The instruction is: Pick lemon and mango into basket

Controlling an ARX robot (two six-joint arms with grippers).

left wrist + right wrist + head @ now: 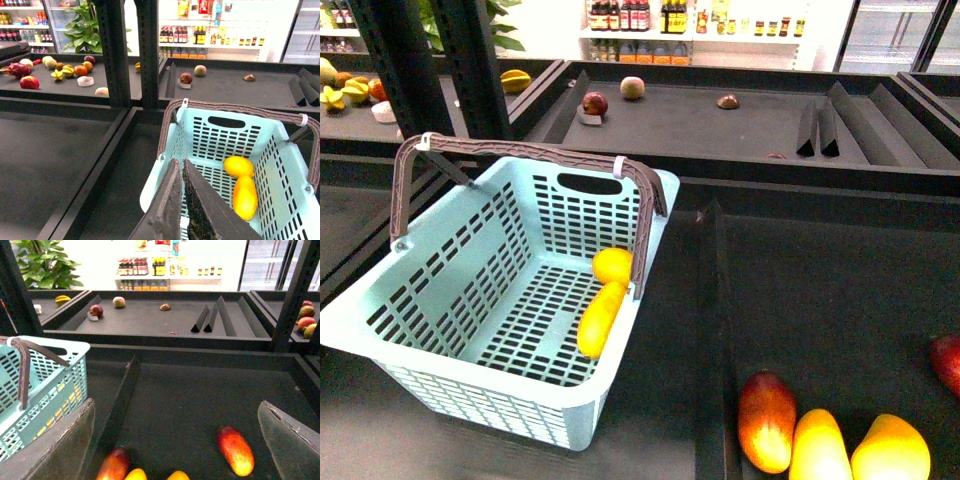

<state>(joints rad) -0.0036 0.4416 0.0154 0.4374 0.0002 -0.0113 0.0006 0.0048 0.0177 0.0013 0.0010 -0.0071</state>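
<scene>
The mint-blue basket (440, 300) with its brown handle sits left of centre in the front view. Inside it lie the lemon (612, 266) and, touching it, the longer mango (600, 318). Both also show in the left wrist view, the lemon (238, 166) beyond the mango (245, 197). My left gripper (180, 162) is shut and empty, held back short of the basket (220, 135). My right gripper (175, 440) is wide open over the dark shelf, holding nothing, with a red-yellow fruit (235, 450) between its fingers' spread. Neither arm shows in the front view.
Red-blushed and yellow fruits (768, 420) lie at the front right of the shelf, right of a low divider (708, 330). Farther shelves hold apples (594, 102) and other fruit (70, 70). Dark upright posts (122, 50) stand behind the basket.
</scene>
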